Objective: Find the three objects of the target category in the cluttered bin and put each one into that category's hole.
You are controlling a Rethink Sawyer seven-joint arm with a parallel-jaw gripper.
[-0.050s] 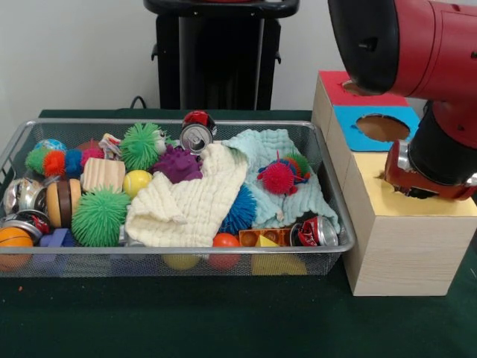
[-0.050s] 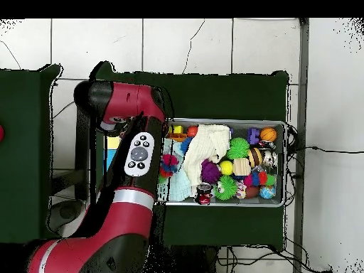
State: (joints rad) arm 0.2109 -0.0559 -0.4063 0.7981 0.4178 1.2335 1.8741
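A wire mesh bin (image 1: 337, 195) holds mixed clutter. In it lie drink cans: a silver-topped one (image 1: 196, 136) at the back, a red one (image 1: 319, 231) at the front right, and more at the left (image 1: 22, 195). There are also spiky balls in green (image 1: 99, 216), purple (image 1: 177, 164) and red (image 1: 279, 177). Right of the bin stands a wooden box with red (image 1: 335, 89), blue (image 1: 358, 138) and yellow (image 1: 417, 209) tops, each with a hole. My gripper (image 1: 421, 183) sits low over the yellow top's hole, hidden by the wrist. From overhead the arm (image 2: 135, 153) covers the box.
A cream cloth (image 1: 190, 205) and a pale teal cloth (image 1: 268, 153) drape over the bin's middle and hide things beneath. A wooden block (image 1: 103, 174), a yellow ball (image 1: 137, 182) and an orange ball (image 1: 13, 242) lie at the left. From overhead the bin (image 2: 286, 163) lies right of the arm.
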